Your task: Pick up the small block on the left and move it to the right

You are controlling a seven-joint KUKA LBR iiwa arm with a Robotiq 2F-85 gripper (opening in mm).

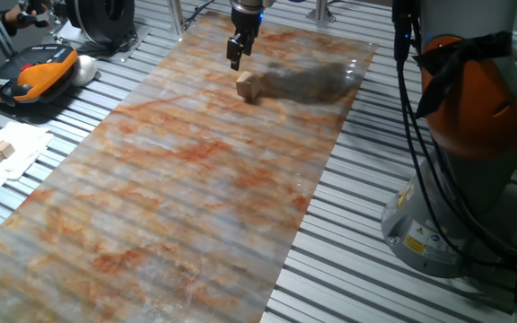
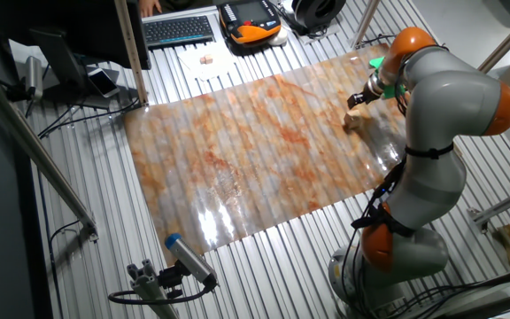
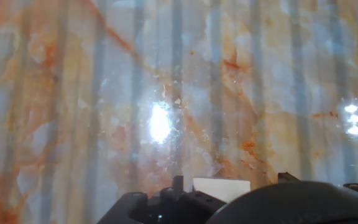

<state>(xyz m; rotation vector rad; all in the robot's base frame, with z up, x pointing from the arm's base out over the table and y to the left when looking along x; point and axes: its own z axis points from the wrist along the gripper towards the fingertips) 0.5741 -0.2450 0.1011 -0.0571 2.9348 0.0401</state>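
Observation:
The small block (image 1: 247, 85) is a light-tan wooden cube resting on the marbled sheet near its far end. It shows again in the other fixed view (image 2: 354, 121). My gripper (image 1: 235, 59) hangs just above and behind it, apart from it, with its dark fingers wide apart and nothing between them. The other fixed view puts the gripper (image 2: 359, 99) right beside the block. In the hand view only the block's pale top (image 3: 221, 188) peeks out at the bottom edge, behind the dark hand body.
The marbled orange-grey sheet (image 1: 196, 188) covers the slatted metal table. Two smaller tan cubes on white paper (image 1: 4, 151) lie off the sheet at the left, beside an orange-black pendant (image 1: 30, 74). The arm's base (image 1: 460, 179) stands at the right.

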